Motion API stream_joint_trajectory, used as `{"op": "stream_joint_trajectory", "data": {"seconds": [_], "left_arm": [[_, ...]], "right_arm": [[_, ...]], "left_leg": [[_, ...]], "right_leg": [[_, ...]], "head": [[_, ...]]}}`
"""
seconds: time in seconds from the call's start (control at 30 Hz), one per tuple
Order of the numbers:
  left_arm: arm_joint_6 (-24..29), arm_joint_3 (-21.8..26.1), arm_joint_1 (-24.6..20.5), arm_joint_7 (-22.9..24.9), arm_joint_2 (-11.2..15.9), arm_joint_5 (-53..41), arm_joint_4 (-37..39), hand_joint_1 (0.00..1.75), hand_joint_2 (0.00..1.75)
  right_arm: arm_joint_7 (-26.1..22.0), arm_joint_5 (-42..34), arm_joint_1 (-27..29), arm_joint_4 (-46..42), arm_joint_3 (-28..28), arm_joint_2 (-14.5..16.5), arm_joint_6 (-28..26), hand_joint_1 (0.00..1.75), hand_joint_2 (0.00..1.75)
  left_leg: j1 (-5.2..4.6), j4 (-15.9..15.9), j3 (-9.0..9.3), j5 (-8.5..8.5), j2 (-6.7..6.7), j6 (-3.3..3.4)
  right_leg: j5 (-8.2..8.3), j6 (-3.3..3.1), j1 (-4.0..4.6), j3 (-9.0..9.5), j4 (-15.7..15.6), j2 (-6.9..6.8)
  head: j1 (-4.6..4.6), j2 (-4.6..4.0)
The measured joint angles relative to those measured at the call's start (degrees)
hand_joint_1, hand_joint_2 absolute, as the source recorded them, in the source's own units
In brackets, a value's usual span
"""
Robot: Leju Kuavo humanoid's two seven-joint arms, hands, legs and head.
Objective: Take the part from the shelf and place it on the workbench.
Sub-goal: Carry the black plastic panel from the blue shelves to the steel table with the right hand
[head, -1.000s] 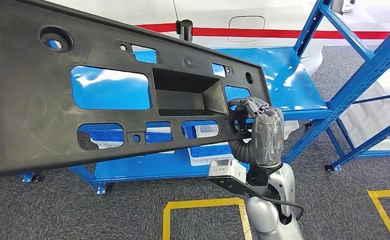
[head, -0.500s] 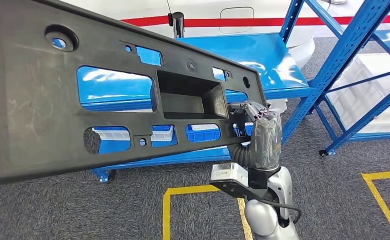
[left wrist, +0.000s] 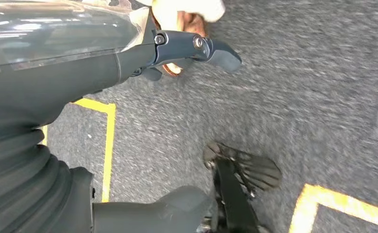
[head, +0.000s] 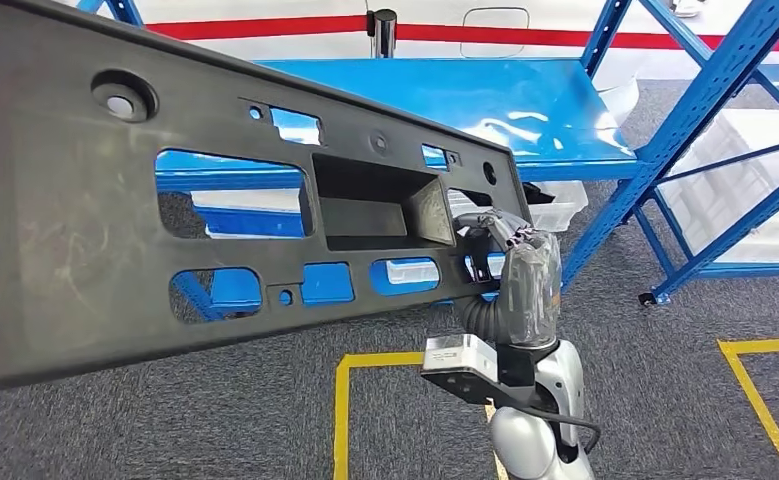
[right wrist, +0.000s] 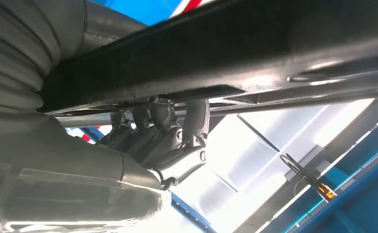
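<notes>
The part is a long black plastic panel [head: 85,210] with several cut-outs and a rectangular recess. It hangs tilted in the air in the head view, its left end close to the camera. My right hand [head: 500,250] grips its lower right edge. In the right wrist view the fingers [right wrist: 153,133] curl up around the panel's dark rim [right wrist: 225,53]. My left hand [left wrist: 187,46] hangs above the grey carpet in the left wrist view, a dark finger stretched out with nothing in it.
A blue flat surface [head: 505,100] on a blue frame stands behind the panel. Blue rack uprights [head: 680,140] rise at the right. A white bin [head: 557,205] sits low under the surface. Yellow lines [head: 405,358] mark the carpet. A black post [head: 381,25] stands at the back.
The background has shifted, so the camera has moved against the blue frame. The panel stays in my right hand in the same pose.
</notes>
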Motion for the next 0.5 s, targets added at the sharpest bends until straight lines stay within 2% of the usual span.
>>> {"op": "stream_joint_trajectory", "data": {"seconds": [0.07,0.1,0.13,0.17,0.2,0.23,0.27,0.3,0.33,0.37,0.4,0.43,0.5], "left_arm": [[0.1,0.4,0.0,0.0,-0.2,0.1,0.0,0.0,1.75],[0.1,0.5,0.0,0.1,-0.3,0.1,0.0,0.0,1.75],[0.1,0.5,0.0,0.1,-0.3,0.1,0.0,0.0,1.75],[0.1,0.5,-0.1,0.1,-0.3,0.1,0.0,0.0,1.75],[0.1,0.5,-0.1,0.1,-0.3,0.1,0.0,0.0,1.75],[0.1,0.5,-0.1,0.1,-0.4,0.1,0.0,0.0,1.75],[0.1,0.5,-0.1,0.1,-0.4,0.1,0.0,0.0,1.75],[0.2,0.5,-0.1,0.1,-0.4,0.1,0.0,0.0,1.75],[0.3,0.5,0.0,0.2,-0.4,0.1,0.0,0.0,1.75],[0.5,0.6,0.0,0.3,-0.4,0.1,0.0,0.0,1.75],[0.6,0.7,0.0,0.4,-0.4,0.0,0.0,0.0,1.75],[0.7,0.8,0.1,0.6,-0.4,-0.2,0.0,0.0,1.75],[0.7,0.9,0.2,0.8,-0.4,-1.1,0.0,0.0,1.75]], "right_arm": [[-0.1,-0.1,0.4,0.0,0.0,0.0,0.0,1.75,1.75],[-0.1,-0.2,0.6,0.1,0.0,0.0,0.0,1.75,1.75],[-0.1,-0.2,0.6,0.1,0.0,0.0,0.0,1.75,1.75],[-0.1,-0.2,0.7,0.1,0.0,0.0,0.0,1.75,1.75],[-0.1,-0.2,0.6,0.1,0.0,0.0,0.0,1.75,1.75],[-0.1,-0.2,0.6,0.1,0.0,0.0,0.0,1.75,1.75],[-0.1,-0.2,0.6,0.1,0.0,0.0,0.0,1.75,1.75],[-0.2,-0.2,0.6,0.1,0.0,0.1,0.0,1.75,1.75],[-0.2,-0.3,0.7,0.1,0.0,0.1,0.0,1.75,1.75],[-0.2,-0.3,0.7,0.1,0.0,0.2,0.0,1.75,1.75],[-0.2,-0.2,0.8,0.1,0.0,0.3,0.0,1.75,1.75],[-0.1,0.0,1.0,0.1,-0.1,0.4,0.0,1.75,1.75],[0.3,0.7,1.7,0.0,-0.3,0.5,-0.1,1.75,1.75]], "left_leg": [[-0.38,-0.5,-2.98,2.44,0.28,1.65],[-0.65,-0.4,-4.5,3.64,0.37,1.99],[-0.73,-0.4,-5.4,4.35,0.42,1.9],[-0.79,-0.2,-6.2,5.03,0.44,1.75],[-0.9,-0.1,-6.88,5.65,0.39,1.52],[-0.99,0.0,-7.31,6.24,0.36,1.25],[-1.08,0.1,-7.51,6.84,0.32,0.98],[-1.13,0.0,-7.62,7.43,0.29,0.7],[-1.12,-0.2,-7.7,8.02,0.27,0.44],[-1.01,-0.1,-7.96,8.03,0.16,0.17],[-0.9,0.6,-8.41,6.82,0.07,-0.09],[-0.79,2.3,-8.99,4.32,-0.02,-0.35],[-0.63,8.7,-10.38,-2.32,-0.08,-0.84]], "right_leg": [[-4.75,0.0,0.03,-2.37,9.0,0.17],[-5.59,0.34,0.01,-2.35,12.4,0.22],[-3.88,0.93,0.02,-0.63,11.2,0.23],[-2.41,1.25,0.03,2.02,8.1,0.23],[-2.13,1.09,0.14,5.56,3.5,0.23],[-2.71,0.6,0.37,8.77,-1.4,0.28],[-3.57,0.03,0.59,10.95,-5.0,0.34],[-4.33,-0.48,0.86,12.06,-7.2,0.4],[-4.29,-0.9,0.9,11.82,-7.7,0.44],[-3.78,-1.31,0.58,11.25,-7.5,0.36],[-3.23,-1.93,0.31,10.7,-7.4,0.27],[-2.49,-2.59,0.02,10.02,-7.5,0.15],[-1.04,-3.38,0.01,8.61,-7.4,-0.02]], "head": [[0.42,-0.01],[0.57,-0.01],[0.57,-0.01],[0.57,-0.01],[0.58,-0.01],[0.53,-0.01],[0.48,-0.01],[0.44,0.0],[0.37,0.0],[0.32,-0.01],[0.27,-0.01],[0.1,-0.01],[-0.05,0.0]]}}
